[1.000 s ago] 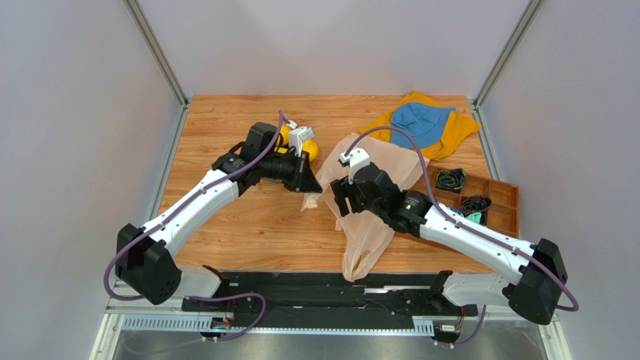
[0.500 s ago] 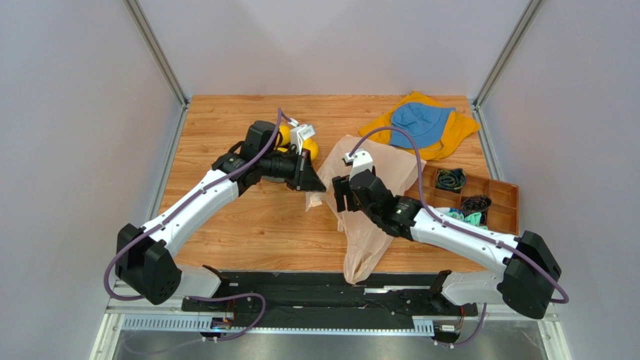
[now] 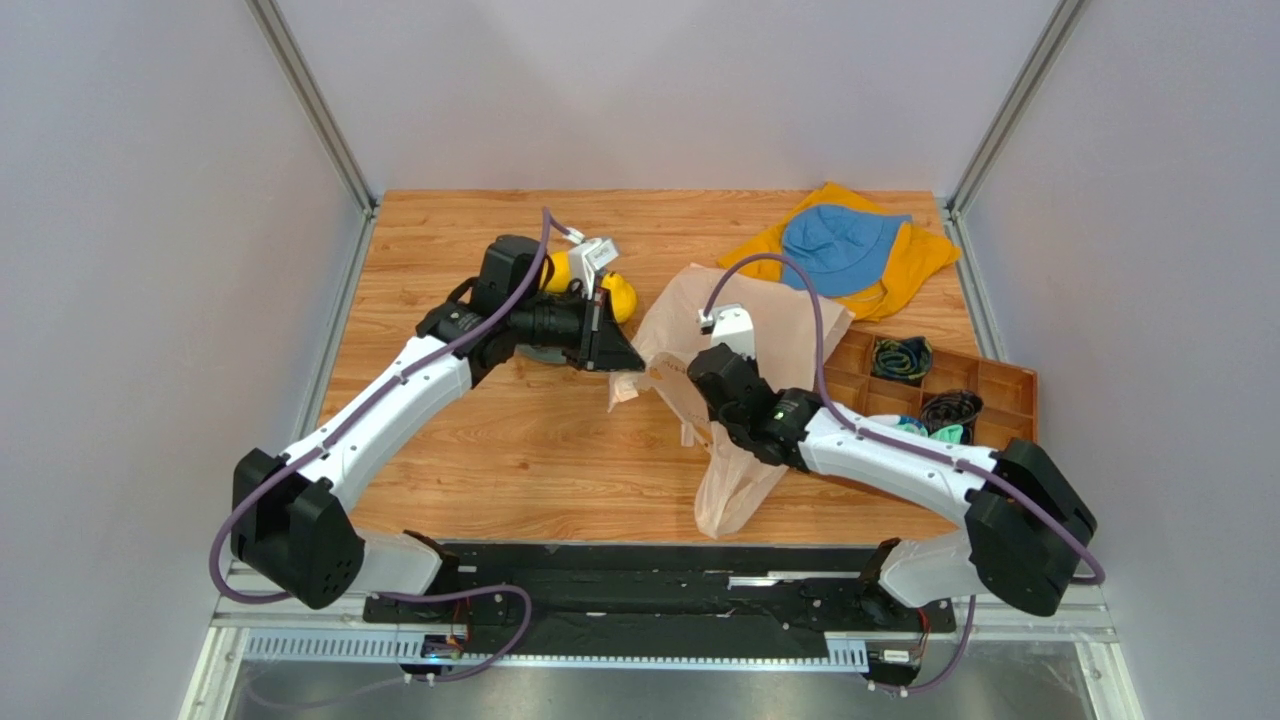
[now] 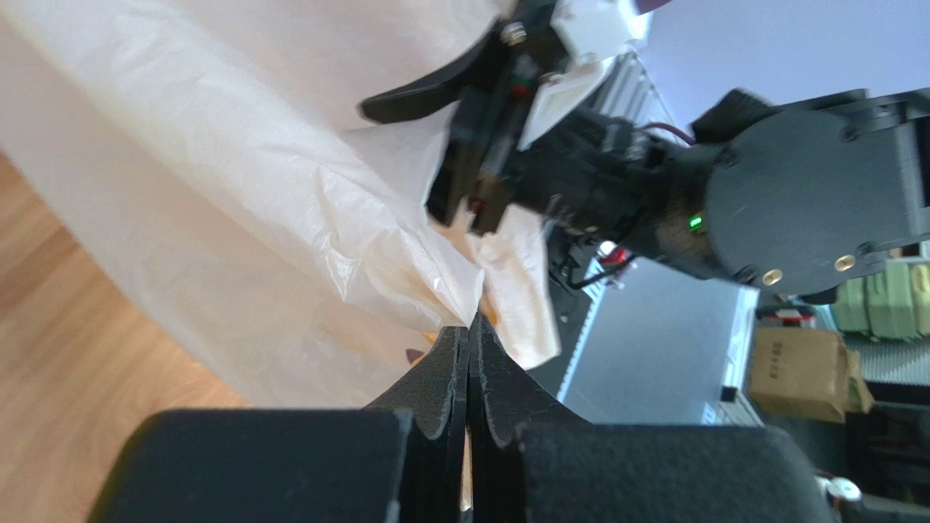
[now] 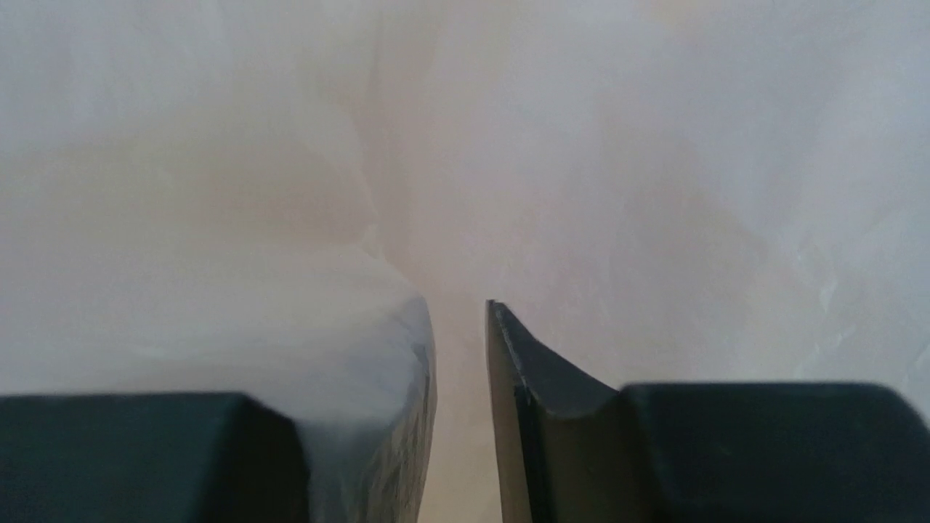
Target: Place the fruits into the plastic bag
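Plastic bag (image 3: 669,338) lies on table (image 3: 451,465), no fruit inside that we see. Yellow fruits (image 3: 618,299) sit outside, beside left gripper (image 4: 469,332), which pinches the bag edge. Right gripper (image 5: 456,308) narrowly spread, film over one finger. We judge loading not begun.

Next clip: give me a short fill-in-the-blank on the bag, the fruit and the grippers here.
1. The left gripper is ___ on an edge of the plastic bag.
2. The yellow fruit is not yet ___ the bag.
3. Around the right gripper, only the ___ is visible.
4. The wooden tray sits at the ___ edge of the table.
Missing words: shut; inside; bag; right.
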Controlling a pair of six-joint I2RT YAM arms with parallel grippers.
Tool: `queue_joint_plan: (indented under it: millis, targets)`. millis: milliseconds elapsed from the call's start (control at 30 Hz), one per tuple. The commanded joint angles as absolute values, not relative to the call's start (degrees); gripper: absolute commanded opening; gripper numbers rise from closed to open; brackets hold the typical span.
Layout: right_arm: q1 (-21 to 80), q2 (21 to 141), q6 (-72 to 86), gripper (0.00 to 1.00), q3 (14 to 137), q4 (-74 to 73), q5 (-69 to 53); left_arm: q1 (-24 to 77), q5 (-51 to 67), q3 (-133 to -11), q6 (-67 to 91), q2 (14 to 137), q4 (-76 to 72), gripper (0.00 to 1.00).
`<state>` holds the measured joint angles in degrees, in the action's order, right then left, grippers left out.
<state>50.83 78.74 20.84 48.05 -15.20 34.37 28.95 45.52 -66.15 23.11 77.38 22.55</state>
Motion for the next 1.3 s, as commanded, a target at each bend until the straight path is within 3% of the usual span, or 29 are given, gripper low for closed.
queue_joint_plan:
  millis: [0,67,100,133,200,333,633,800,1100,1267]
  targets:
    - [48.69,73.31,19.34,0.15,50.18,-19.59,35.07,28.04,41.58,-69.52,17.77,75.15,25.65,0.0]
    - [48.78,72.6,17.76,0.0,54.82,-25.2,34.02,28.12,40.0,-69.35,16.35,74.36,26.19,0.11]
    - [48.69,72.68,17.32,0.0,56.93,-27.49,33.93,28.12,39.9,-69.17,15.04,74.01,26.45,0.22]
    - [48.69,73.64,16.88,0.0,61.48,-32.03,33.23,28.12,39.55,-69.08,14.42,73.57,26.46,0.49]
    - [48.6,74.79,15.65,0.0,65.63,-36.54,33.14,28.21,37.63,-68.82,12.67,71.38,26.81,0.72]
    - [47.99,78.21,14.5,0.0,74.52,-45.59,31.91,28.21,33.14,-66.89,9.67,64.53,25.58,0.93]
    - [45.88,81.65,13.45,0.0,81.74,-49.04,25.49,28.3,25.04,-58.71,8.26,49.66,19.78,0.97]
    - [45.18,82.09,13.8,0.0,81.91,-49.22,23.03,30.66,28.57,-58.71,9.05,51.85,19.25,0.98]
    - [43.24,82.79,14.41,0.0,82.18,-49.31,22.06,42.35,20.57,-54.94,11.51,55.81,18.73,0.99]
    - [41.93,83.23,14.15,0.0,82.0,-49.39,21.62,44.03,17.67,-51.77,14.68,55.46,14.94,0.99]
